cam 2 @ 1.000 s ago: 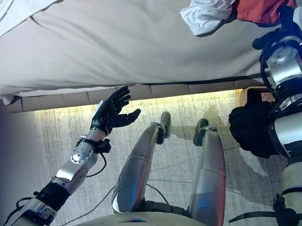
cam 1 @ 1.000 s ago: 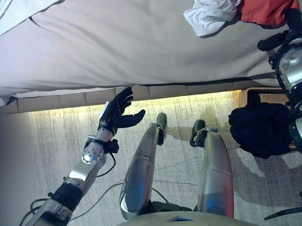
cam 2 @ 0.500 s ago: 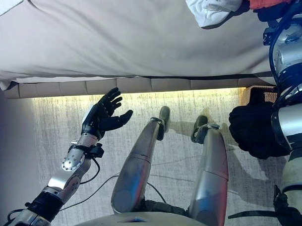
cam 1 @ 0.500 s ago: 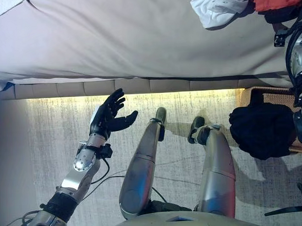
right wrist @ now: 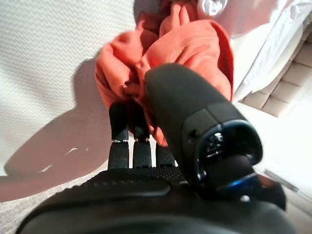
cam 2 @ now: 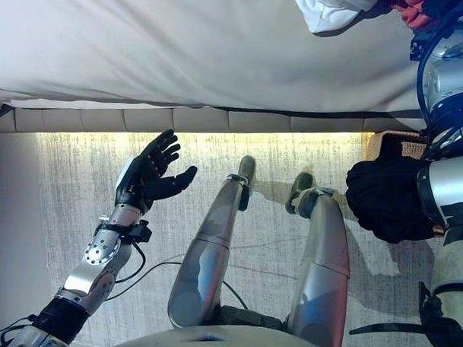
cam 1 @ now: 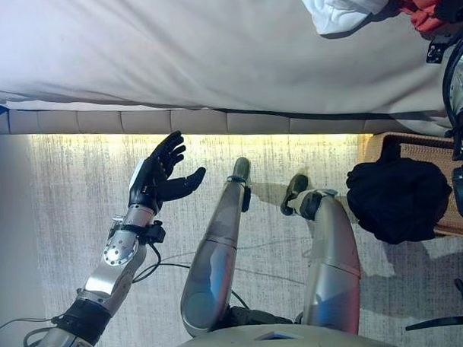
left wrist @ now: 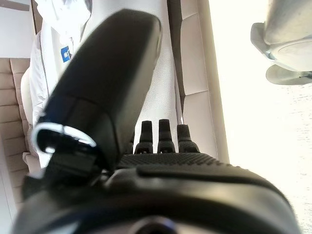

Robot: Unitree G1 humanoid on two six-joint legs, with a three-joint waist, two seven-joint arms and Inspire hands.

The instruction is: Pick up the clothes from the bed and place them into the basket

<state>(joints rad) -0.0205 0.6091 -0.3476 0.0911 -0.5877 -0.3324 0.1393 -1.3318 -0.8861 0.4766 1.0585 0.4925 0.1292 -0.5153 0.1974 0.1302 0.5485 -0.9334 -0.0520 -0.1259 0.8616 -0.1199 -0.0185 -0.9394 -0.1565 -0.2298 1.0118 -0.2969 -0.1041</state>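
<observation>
My right hand is up on the bed at its far right corner, fingers and thumb curled into the red-orange garment, which bunches up between them and lifts off the sheet, throwing a shadow beneath it. Just to the left of it on the bed lies a crumpled white garment, touching the red one's edge. Down on the floor to my right, the wicker basket stands by the bed's base with a black garment heaped in it and spilling over its near rim. My left hand hangs over the carpet just short of the bed's edge, palm inward, fingers spread and straight, holding nothing. The head views cut my right hand off at the frame's corner, so only its wrist view shows the grasp; the left wrist view looks along straight fingers to the bed's side and some white fabric beyond
</observation>
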